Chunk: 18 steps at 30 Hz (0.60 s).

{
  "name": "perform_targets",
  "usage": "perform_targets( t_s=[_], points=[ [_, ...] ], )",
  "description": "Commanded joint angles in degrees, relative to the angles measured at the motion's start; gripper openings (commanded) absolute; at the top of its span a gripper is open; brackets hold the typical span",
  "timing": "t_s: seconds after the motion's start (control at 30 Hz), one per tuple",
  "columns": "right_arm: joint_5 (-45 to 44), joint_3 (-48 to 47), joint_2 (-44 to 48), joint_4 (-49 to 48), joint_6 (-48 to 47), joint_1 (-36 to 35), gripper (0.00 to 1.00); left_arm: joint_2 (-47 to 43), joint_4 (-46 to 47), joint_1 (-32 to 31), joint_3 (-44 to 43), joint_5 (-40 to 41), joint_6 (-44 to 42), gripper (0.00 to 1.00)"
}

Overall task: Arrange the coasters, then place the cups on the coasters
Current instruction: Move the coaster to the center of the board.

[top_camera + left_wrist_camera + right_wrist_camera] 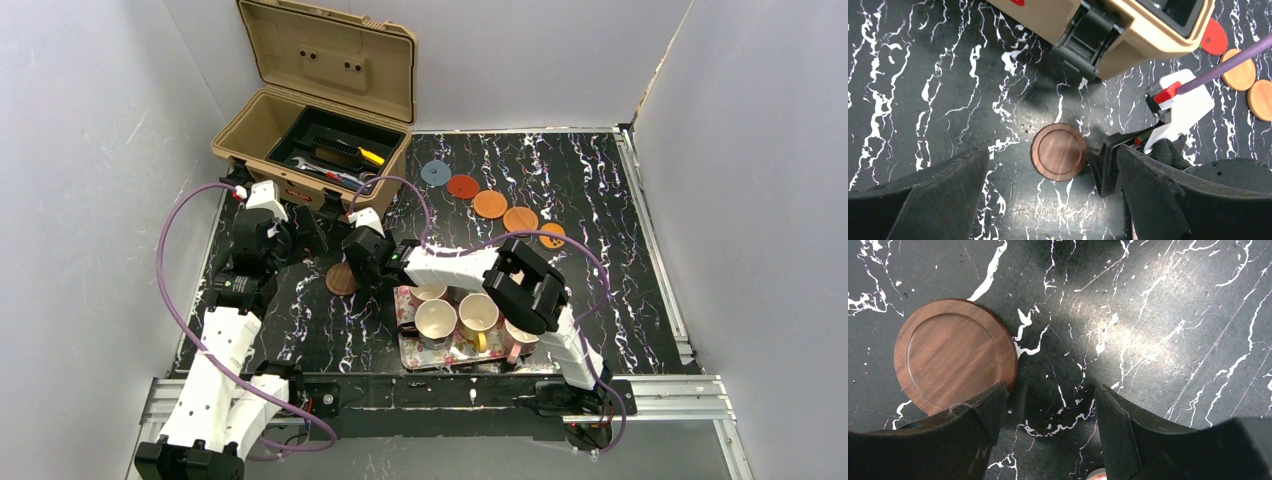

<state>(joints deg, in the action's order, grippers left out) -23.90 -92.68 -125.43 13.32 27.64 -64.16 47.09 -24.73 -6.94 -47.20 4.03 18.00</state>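
Where five thin round coasters point(489, 204) line up diagonally on the black marbled bench point(600, 180), a sixth, dark brown wooden coaster point(955, 355) lies flat apart, left of the floral tray point(408, 352) showing four mugs point(436, 320). The right end effector point(1050, 395), partly open and empty, has one finger at its rim. The left end effector point(1053, 152) hangs above, spread wide, empty.

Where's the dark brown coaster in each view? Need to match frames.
Top external: coaster left of centre, on the table.
Left wrist: centre.
Right wrist: upper left.
Shared landmark: right tool, right beside the coaster in all three.
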Motion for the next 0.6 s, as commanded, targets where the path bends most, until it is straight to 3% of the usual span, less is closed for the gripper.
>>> perform_targets(
  t_s=[0.0,0.57],
  points=[
    [-1.2,-3.9,-0.9,0.2,-0.2,-0.3,0.74,-1.0,2.5,-0.1,0.3,2.5,-1.0,0.98],
    [-4.1,-8.6,-7.0,1.8,-1.2,-0.3,0.77,-0.6,2.6,-0.1,0.1,4.1,-1.8,0.98]
  ],
)
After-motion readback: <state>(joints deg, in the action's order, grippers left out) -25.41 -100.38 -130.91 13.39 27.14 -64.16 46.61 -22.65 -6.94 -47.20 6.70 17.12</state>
